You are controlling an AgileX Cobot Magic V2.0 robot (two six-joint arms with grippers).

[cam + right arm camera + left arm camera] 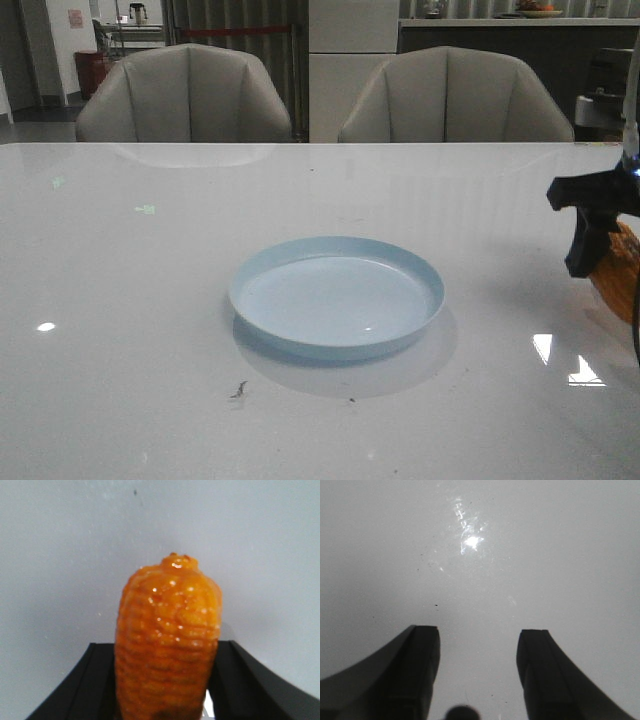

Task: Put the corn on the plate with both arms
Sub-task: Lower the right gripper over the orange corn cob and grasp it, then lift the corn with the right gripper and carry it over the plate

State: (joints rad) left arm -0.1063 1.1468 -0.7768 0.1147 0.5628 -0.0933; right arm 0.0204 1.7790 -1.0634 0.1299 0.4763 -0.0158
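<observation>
Our right gripper point(165, 690) has its fingers closed on the corn cob point(167, 650) at the bench's point(120, 300) right edge, well apart from the pale blue plate point(337, 296). We should carry it level and lower gently over centre. Our left gripper point(477, 675) is partly open, holding nothing.

One corn point(167, 645), one plate point(337, 296), two chairs point(183, 95).
</observation>
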